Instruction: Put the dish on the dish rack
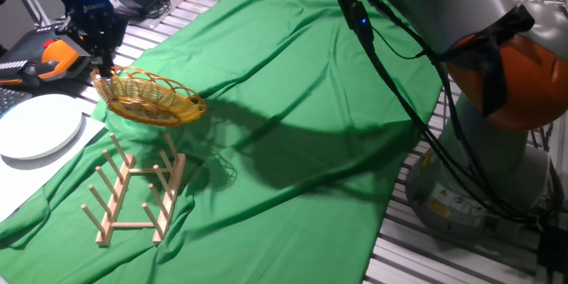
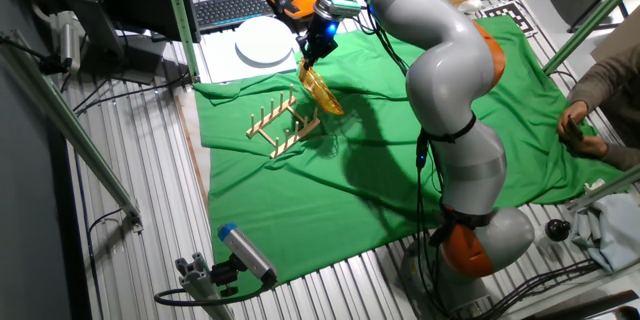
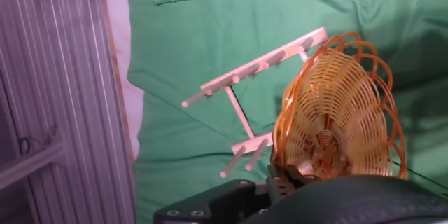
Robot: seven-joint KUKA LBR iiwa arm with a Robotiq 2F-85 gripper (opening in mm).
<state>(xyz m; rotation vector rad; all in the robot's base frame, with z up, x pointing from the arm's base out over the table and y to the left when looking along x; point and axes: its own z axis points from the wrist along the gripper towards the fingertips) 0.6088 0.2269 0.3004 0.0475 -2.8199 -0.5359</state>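
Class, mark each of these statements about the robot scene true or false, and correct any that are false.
1. The gripper holds the dish by its rim. True.
2. The dish already stands between the pegs of the dish rack. False: it hangs in the air above the rack.
3. A white plate lies off the green cloth. True.
4. The dish rack lies on the bare metal table. False: it lies on the green cloth.
5. The dish is solid white ceramic. False: it is an open woven golden basket.
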